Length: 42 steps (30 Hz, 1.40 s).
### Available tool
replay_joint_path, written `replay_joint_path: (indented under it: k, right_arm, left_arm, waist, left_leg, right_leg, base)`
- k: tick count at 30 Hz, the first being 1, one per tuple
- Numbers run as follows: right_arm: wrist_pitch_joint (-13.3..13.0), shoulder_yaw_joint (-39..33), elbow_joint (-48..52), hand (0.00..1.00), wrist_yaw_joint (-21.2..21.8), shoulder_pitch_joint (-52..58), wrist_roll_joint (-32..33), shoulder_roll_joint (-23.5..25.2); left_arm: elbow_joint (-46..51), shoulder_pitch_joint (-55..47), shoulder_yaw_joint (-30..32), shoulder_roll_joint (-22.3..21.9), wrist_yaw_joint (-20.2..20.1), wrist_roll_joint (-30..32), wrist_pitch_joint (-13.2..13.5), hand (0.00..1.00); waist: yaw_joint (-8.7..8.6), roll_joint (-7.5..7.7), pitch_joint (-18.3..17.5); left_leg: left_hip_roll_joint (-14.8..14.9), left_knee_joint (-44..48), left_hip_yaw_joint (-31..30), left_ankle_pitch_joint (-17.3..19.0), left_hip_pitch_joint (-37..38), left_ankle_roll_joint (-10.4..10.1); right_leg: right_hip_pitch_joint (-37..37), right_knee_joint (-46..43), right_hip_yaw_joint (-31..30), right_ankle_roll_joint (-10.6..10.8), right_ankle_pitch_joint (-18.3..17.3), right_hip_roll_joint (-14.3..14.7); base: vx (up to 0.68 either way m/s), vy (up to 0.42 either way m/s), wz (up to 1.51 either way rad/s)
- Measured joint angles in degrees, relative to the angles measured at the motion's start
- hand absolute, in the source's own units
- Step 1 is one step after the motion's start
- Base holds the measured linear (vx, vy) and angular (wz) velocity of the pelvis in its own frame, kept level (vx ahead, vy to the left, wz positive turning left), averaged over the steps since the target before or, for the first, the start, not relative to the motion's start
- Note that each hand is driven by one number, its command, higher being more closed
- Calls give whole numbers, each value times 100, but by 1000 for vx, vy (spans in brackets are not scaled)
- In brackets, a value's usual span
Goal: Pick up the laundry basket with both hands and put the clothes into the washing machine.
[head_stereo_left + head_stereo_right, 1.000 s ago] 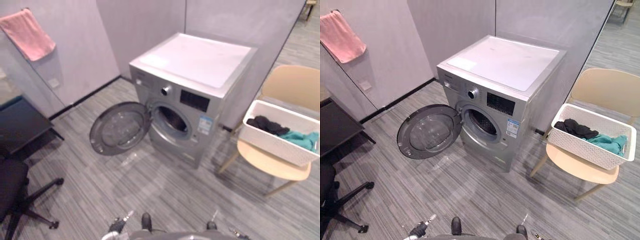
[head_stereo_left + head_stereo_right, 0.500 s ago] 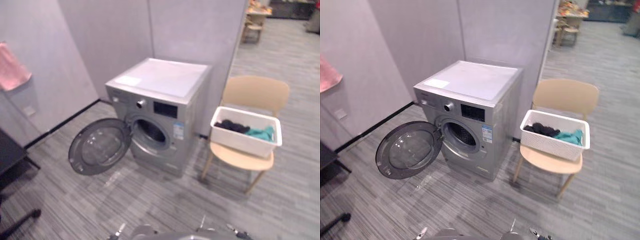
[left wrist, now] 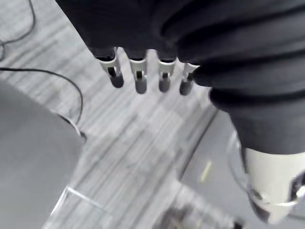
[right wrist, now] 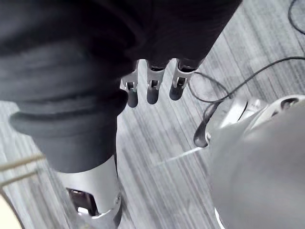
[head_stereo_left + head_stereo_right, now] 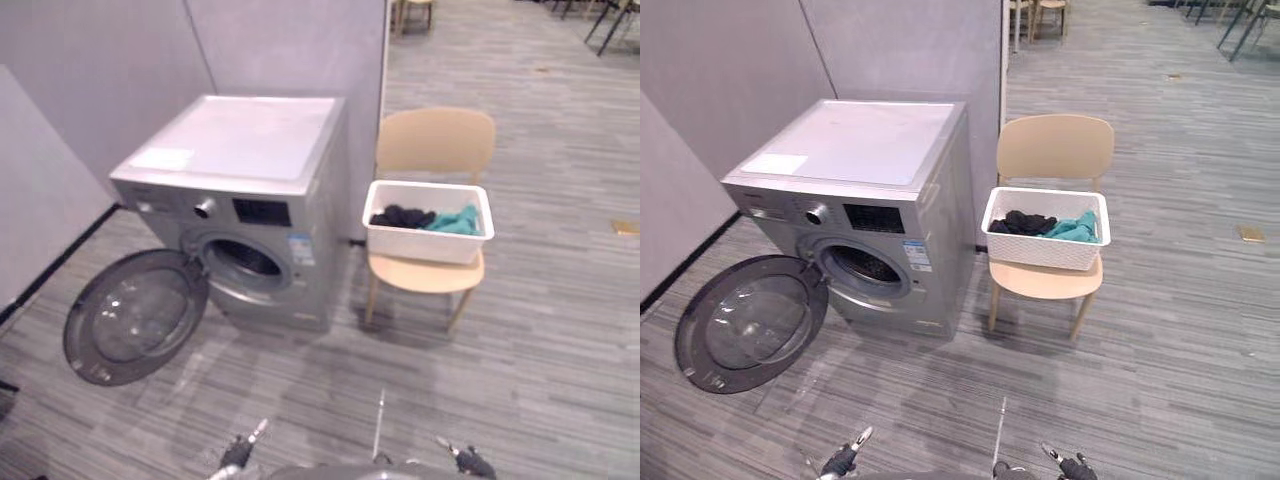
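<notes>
- The floor (image 5: pixel 560 300) is grey striped planking that runs far back into an open room on my right.
- Grey partition walls (image 5: pixel 280 45) meet in a corner behind the washer, and the wall ends just behind the chair.
- The washer (image 5: pixel 240 140) is silver with a flat pale top and stands in that corner, its front turned towards me and a little to my left.
- Its round door (image 5: pixel 130 315) is swung wide open to my left, hanging low over the floor, so the drum mouth (image 5: pixel 245 258) is uncovered.
- A tan chair (image 5: pixel 437 140) stands just beside the washer's right side, facing me.
- The white basket (image 5: pixel 425 238) sits on the chair seat, reaching across it from side edge to side edge.
- In the basket, black clothes (image 5: pixel 400 216) lie at its left end and a teal cloth (image 5: pixel 458 220) at its right end.
- My left hand (image 3: pixel 139 81) hangs over the floor with loose, straight fingers and holds nothing.
- My right hand (image 4: pixel 152 88) hangs the same way, loose and empty.
- The basket is well apart from both hands, ahead of me and to the right.
</notes>
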<state>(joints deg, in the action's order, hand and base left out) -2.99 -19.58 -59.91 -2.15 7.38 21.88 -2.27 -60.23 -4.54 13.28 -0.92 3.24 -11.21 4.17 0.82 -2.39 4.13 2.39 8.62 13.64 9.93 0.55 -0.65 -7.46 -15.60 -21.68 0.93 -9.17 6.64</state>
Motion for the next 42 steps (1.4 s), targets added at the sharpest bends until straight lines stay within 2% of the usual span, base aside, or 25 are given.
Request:
replay_joint_path:
  k: [1, 2, 3, 4, 5, 6, 7, 9, 10, 13, 15, 18, 19, 21, 22, 23, 25, 27, 28, 29, 32, 36, 39, 41, 42]
  right_arm:
    - [11, -27, 21, 0, 3, -3, -1, 34]
    - [22, -27, 61, 0, 4, -48, -29, 108]
    - [19, -48, 73, 0, 25, -123, -41, 188]
    - [22, -34, 67, 0, 37, -143, -91, 190]
    - [39, -31, 58, 0, 64, -154, -214, 182]
    - [52, -23, 52, 0, 86, -151, -240, 205]
    - [58, -26, 53, 0, 88, -151, -241, 209]
    - [59, -59, 35, 0, 86, -133, -245, 240]
    - [61, -214, -5, 0, 87, -146, -222, 211]
    - [73, -452, -86, 0, 102, -216, -215, 241]
    - [76, -765, -191, 0, 106, -235, -207, 276]
    - [80, -1303, -296, 0, 96, -183, -169, 400]
    - [91, -1271, -283, 0, 94, -137, -167, 387]
    - [91, -848, -233, 0, 30, -160, -165, 287]
    - [91, -750, -229, 0, 2, -170, -165, 262]
    - [92, -715, -249, 0, -21, -237, -174, 236]
    - [96, -730, -460, 0, -17, -449, -184, 162]
    - [74, -613, -348, 0, -15, -578, -212, 171]
    - [63, -608, -334, 0, -6, -589, -218, 138]
    - [69, -574, -355, 0, -13, -605, -217, 196]
    - [64, -360, -388, 0, -13, -685, -218, 198]
    - [53, -237, -390, 0, 17, -649, -221, 188]
    - [53, -63, -383, 0, 102, -552, -228, 166]
    - [66, 226, -60, 0, 110, -433, -221, 108]
    - [71, 347, 221, 0, 107, -332, -220, 99]
  left_arm:
    - [32, 24, 14, -22, -15, 8, 4, 0]
    - [146, 36, 34, 36, -48, 39, 19, 0]
    - [142, 97, 38, 106, -49, 58, 16, 0]
    - [111, 114, 52, 113, -45, 62, 7, 0]
    - [108, 194, 99, 72, -45, 60, 8, 0]
    - [100, 232, 109, 31, -45, 60, 8, 0]
    - [82, 235, 113, 4, -46, 61, 8, 0]
    - [-134, 438, 156, -101, -60, 76, -2, 0]
    - [-132, 528, 217, -311, -73, 127, 0, 0]
    - [-216, 670, 308, -355, -109, 295, -10, 0]
    - [-209, 698, 396, -370, -68, 289, 4, 0]
    - [-205, 625, 517, -363, -51, 252, 4, 0]
    - [-136, 546, 511, -339, -47, 174, 2, 0]
    - [8, 513, 465, -313, -36, 26, 6, 0]
    - [10, 496, 428, -307, -34, -5, 12, 0]
    - [14, 511, 302, -296, -36, -48, 29, 0]
    - [-8, 474, 199, -273, -45, -50, 73, 0]
    - [2, 400, 302, -266, -36, -46, 75, 0]
    - [-13, 363, 317, -259, -31, -43, 73, 0]
    - [-41, 331, 336, -194, -34, -38, 73, 0]
    - [-257, 323, 486, 13, -35, -23, 62, 0]
    - [-509, 324, 433, 155, -35, 58, 21, 0]
    - [-534, 268, 139, 216, -43, 67, -3, 0]
    - [-530, 290, -193, 303, -37, 70, -26, 0]
    - [-528, 308, -257, 329, -33, 85, -42, 0]
  waist:
    - [50, 68, 2]
    - [54, 162, 27]
    - [-15, 296, 131]
    - [-26, 333, 145]
    - [-9, 296, 174]
    - [7, 331, 166]
    - [0, 334, 167]
    - [-30, 312, 127]
    - [-11, 215, 131]
    - [-175, 191, 126]
    - [-192, 160, 108]
    - [-202, 178, 23]
    - [-177, 153, -11]
    - [-73, 177, 59]
    - [-56, 180, 55]
    - [-11, 193, 53]
    - [6, 200, 46]
    - [9, 147, 36]
    - [21, 82, -5]
    - [32, 188, -43]
    - [30, 328, -98]
    - [11, 374, -119]
    - [13, 400, -113]
    - [-16, 384, -125]
    - [-79, 411, -88]
  left_leg:
    - [18, 18, 223, -9, 25, 79]
    - [27, -37, 627, 46, 154, 94]
    - [34, -76, 892, 73, 358, 73]
    - [66, -85, 1016, 97, 453, 33]
    - [205, -67, 1232, 191, 651, -114]
    - [362, -52, 1362, 296, 869, -268]
    - [460, -52, 1400, 335, 976, -330]
    - [687, -35, 1403, 332, 1090, -409]
    - [769, -96, 1381, 241, 1162, -519]
    - [758, -249, 1230, -290, 1237, -607]
    - [880, -41, 1018, -364, 1248, -636]
    - [1281, 1316, 445, -356, 805, -629]
    - [1482, 2337, 230, -413, 338, -537]
    - [1715, 4057, -105, -677, -443, -72]
    - [1614, 4334, -188, -501, -617, -138]
    - [1292, 4380, -257, -138, -868, -299]
    - [820, 3198, 0, 72, -941, -299]
    - [638, 1652, 273, -17, -945, -284]
    - [558, 1021, 257, -372, -950, -153]
    - [399, 901, 232, -483, -865, 30]
    - [19, 373, 337, -501, -517, 119]
    - [-341, -404, 287, -637, 123, 260]
    - [-516, -808, 222, -584, 535, 306]
    - [-587, -859, 121, -505, 570, 355]
    - [-579, -826, -41, -518, 619, 394]
  right_leg:
    - [-226, -267, 272, 49, -210, -108]
    - [-665, -843, 1028, 188, -313, -468]
    - [-894, -1184, 1828, 95, -356, -911]
    - [-973, -1260, 2155, 71, -356, -1092]
    - [-1030, -1196, 2649, -37, -247, -1318]
    - [-1003, -948, 2883, 15, -30, -1424]
    - [-965, -919, 2997, 91, 166, -1422]
    - [-774, -828, 3105, -20, 198, -1111]
    - [-787, -848, 3081, -96, 158, -969]
    - [-713, -799, 3093, -205, 75, -963]
    - [-417, -529, 3162, -234, -5, -893]
    - [276, 58, 3397, -255, -50, -731]
    - [428, 138, 3458, -313, -115, -644]
    - [796, 140, 3499, -471, -297, -573]
    - [887, 148, 3510, -478, -328, -613]
    - [1057, 192, 3534, -453, -340, -733]
    - [1213, 305, 3529, -369, -348, -907]
    - [1262, 336, 3547, -232, -409, -957]
    - [1259, 305, 3558, -134, -470, -928]
    - [1275, 251, 3524, -31, -546, -1066]
    - [1421, 248, 3420, 132, -566, -1369]
    - [1499, -146, 3373, 228, -500, -1610]
    - [897, -1773, 3106, 218, -436, -1821]
    - [36, -3304, 2832, 91, 39, -1995]
    - [-259, -3821, 2706, 84, 7, -2001]
  base:
    - [108, -75, -143]
    - [123, -72, -142]
    - [153, -71, -130]
    - [214, -95, -112]
    - [351, -180, -110]
    - [308, -163, -103]
    - [351, -239, -72]
    - [349, -250, -42]
    - [362, -233, -45]
    - [219, -179, -15]
    - [203, -153, 24]
    - [150, -157, 42]
    - [105, -131, 18]
    - [147, -92, 12]
    - [161, -7, 9]
    - [103, 41, 4]
    - [88, 62, -2]
    - [111, 84, 2]
    - [224, 160, 12]
    - [250, 172, 14]
    - [193, 131, 0]
    - [198, 140, 11]
    - [165, 115, 12]
    - [201, 71, 30]
    - [220, 35, 49]
